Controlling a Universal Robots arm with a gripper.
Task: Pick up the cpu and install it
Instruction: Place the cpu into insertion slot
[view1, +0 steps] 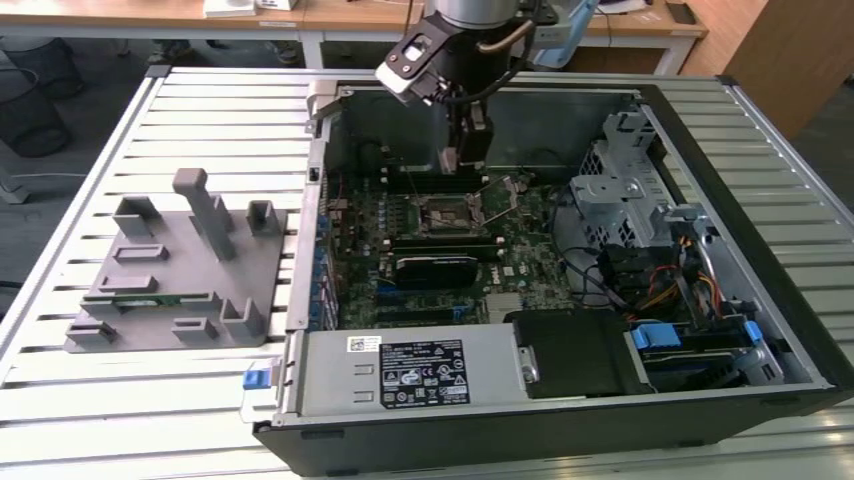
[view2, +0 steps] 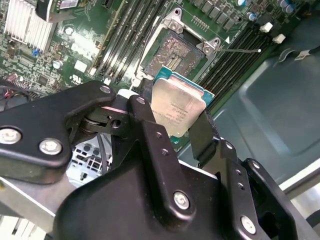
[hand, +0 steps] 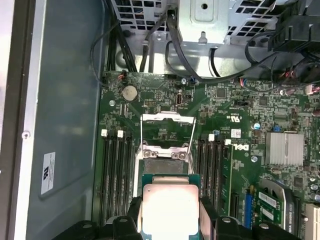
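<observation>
Counts: 1 gripper (view2: 171, 119), 1 cpu (view2: 177, 102) pinched in it. 1 open computer case (view1: 534, 445), 1 motherboard (hand: 235, 100), 1 cpu socket (view2: 175, 55), 1 coin battery (hand: 130, 92), 1 finned heatsink (hand: 285, 148), 1 power supply (view1: 400, 372). 1 grey fixture (view1: 187, 275) at exterior view's left, 1 green memory stick (view1: 138, 297) on it. 1 slatted table (view1: 214, 120). Memory slot count unclear.
</observation>
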